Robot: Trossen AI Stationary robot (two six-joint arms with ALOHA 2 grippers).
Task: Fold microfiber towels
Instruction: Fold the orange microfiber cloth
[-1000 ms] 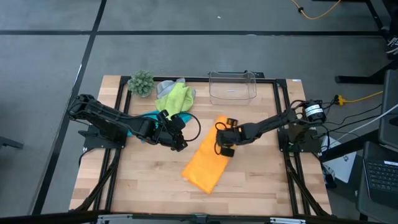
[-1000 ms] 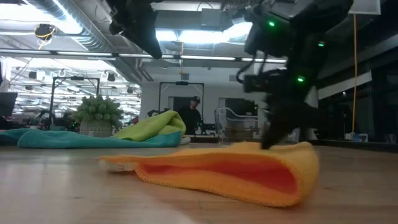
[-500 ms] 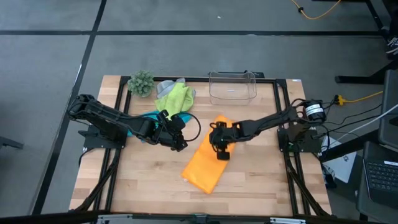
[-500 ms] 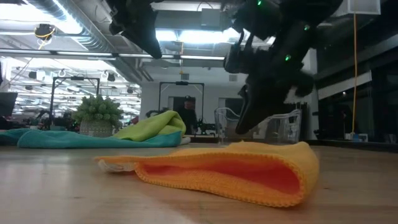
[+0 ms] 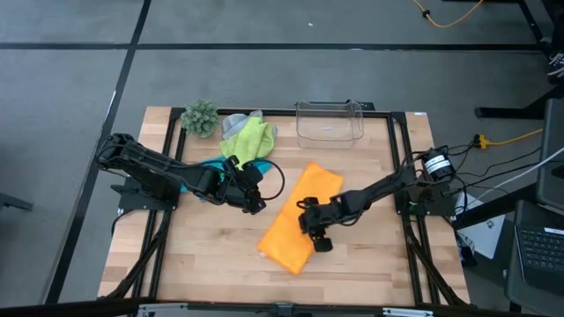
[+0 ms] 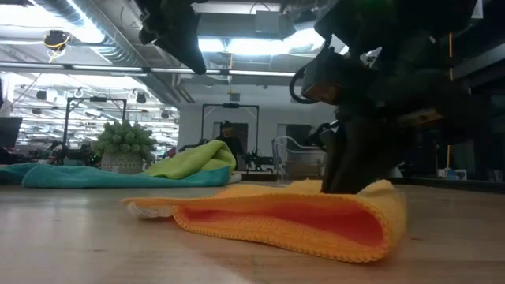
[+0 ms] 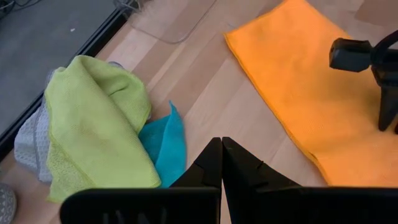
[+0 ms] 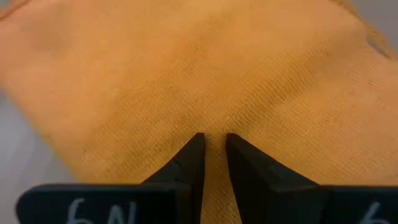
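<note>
Orange towel (image 5: pixel 297 220) lying folded in half mid-surface; right end effector (image 5: pixel 317 231), fingers nearly closed and gripping nothing, pressing its top layer. Lime green towel (image 5: pixel 247 139), grey towel (image 7: pixel 30 140) and turquoise towel (image 7: pixel 163 144) still waiting heaped by closed left end effector (image 5: pixel 254 199).

1. You are looking down on a grey floor (image 5: pixel 264 75) crossed by dark seams.
2. At 1 o'clock a yellow cable (image 5: pixel 454 13) curls over that floor.
3. At 4 o'clock, off the table's edge, you can see an open laptop (image 5: pixel 539 246).
4. From table height, you face an open hall with bright ceiling light strips (image 6: pixel 237 46) and exposed ducts (image 6: pixel 75 20) at 11 o'clock.
5. A person (image 6: pixel 230 142) stands far back, near a dark frame (image 6: pixel 229 110).
</note>
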